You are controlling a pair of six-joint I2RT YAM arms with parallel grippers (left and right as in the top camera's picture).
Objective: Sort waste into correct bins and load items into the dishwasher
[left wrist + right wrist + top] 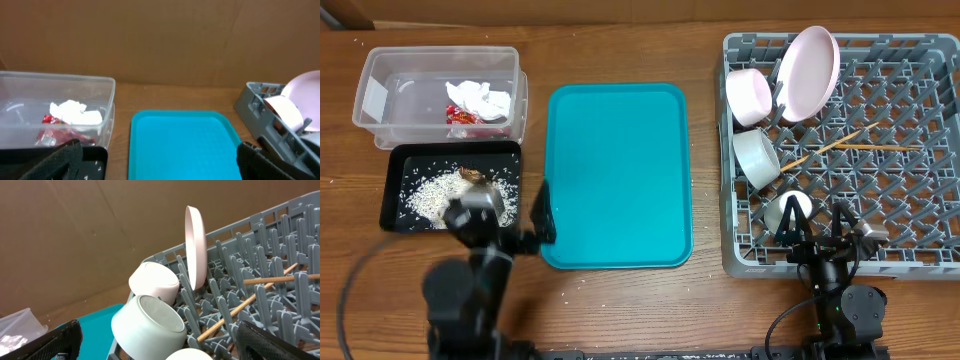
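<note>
Inside grey rack (940, 250), plate (808, 62), white bowl (750, 96), greyish bowl (757, 156), cup (792, 208) & chopsticks (860, 147) are stowed. Wrapper (460, 115) & tissue (480, 97) are kept in clear tub (380, 70), crumbs (430, 190) in blk tray (392, 215). L gripper (160, 147) & R gripper (817, 228) are spread wide, empty.

No readable text, not even on the red snack wrapper (463, 114).

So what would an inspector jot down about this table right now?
Surface: wooden table.
Job's things: tissue and red wrapper in clear tub; crumbs in black tray; plate, white bowl, greyish bowl, cup, chopsticks in dish rack.
Clutter: teal tray mid-table.
Pincers: left pincer open beside teal tray; right pincer open by the cup.
Cables: black leads near both arm bases.
Surroundings: brown cardboard wall.
</note>
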